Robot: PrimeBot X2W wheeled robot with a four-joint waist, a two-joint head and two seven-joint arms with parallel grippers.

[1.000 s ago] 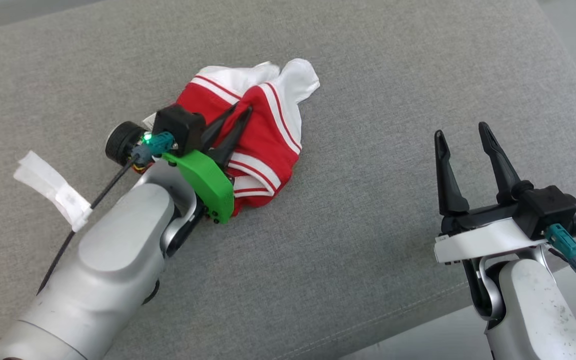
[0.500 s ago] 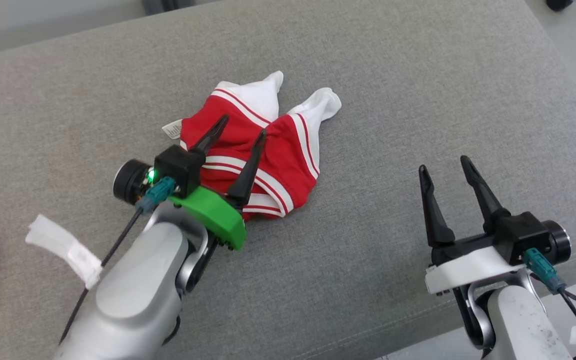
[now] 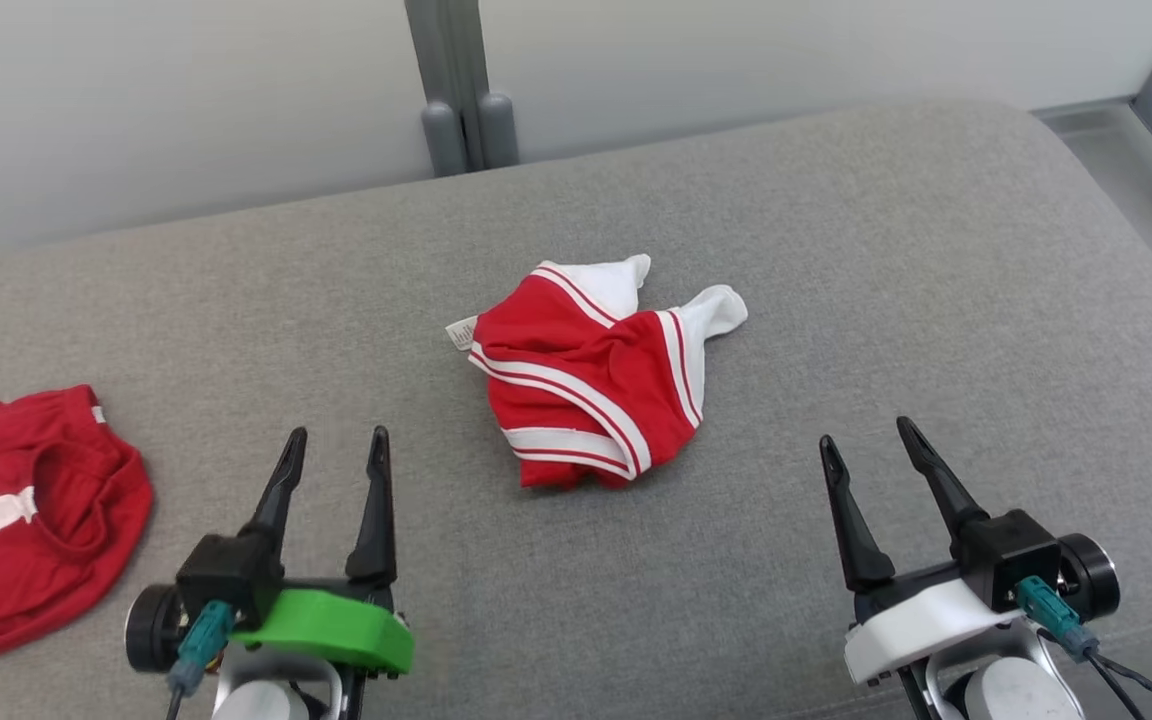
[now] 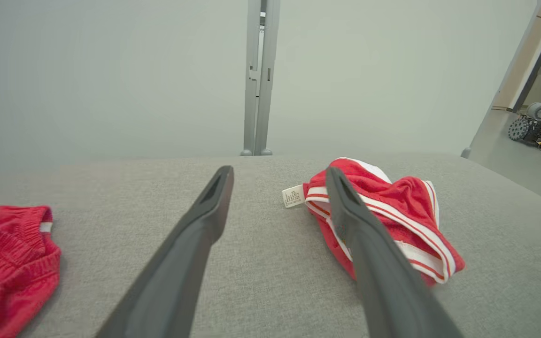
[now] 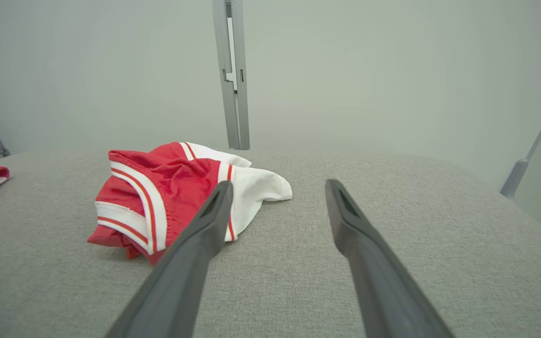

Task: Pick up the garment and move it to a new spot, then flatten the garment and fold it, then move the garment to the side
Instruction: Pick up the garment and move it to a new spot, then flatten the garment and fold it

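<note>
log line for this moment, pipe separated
stage: flatten not yet begun | garment: crumpled on grey cushion | left gripper: jaws open, empty | right gripper: jaws open, empty | other garment: far left

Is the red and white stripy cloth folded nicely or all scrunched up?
Scrunched up. The red and white garment lies in a crumpled heap on the grey cushion, stripes bending different ways, its label sticking out.

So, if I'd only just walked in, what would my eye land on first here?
Most likely the crumpled red-and-white garment, bunched up in the middle of the grey padded surface. Next, low in the head view, the left gripper and the right gripper, both open and empty, one on either side of it and apart from it. A second red garment lies at the far left.
</note>
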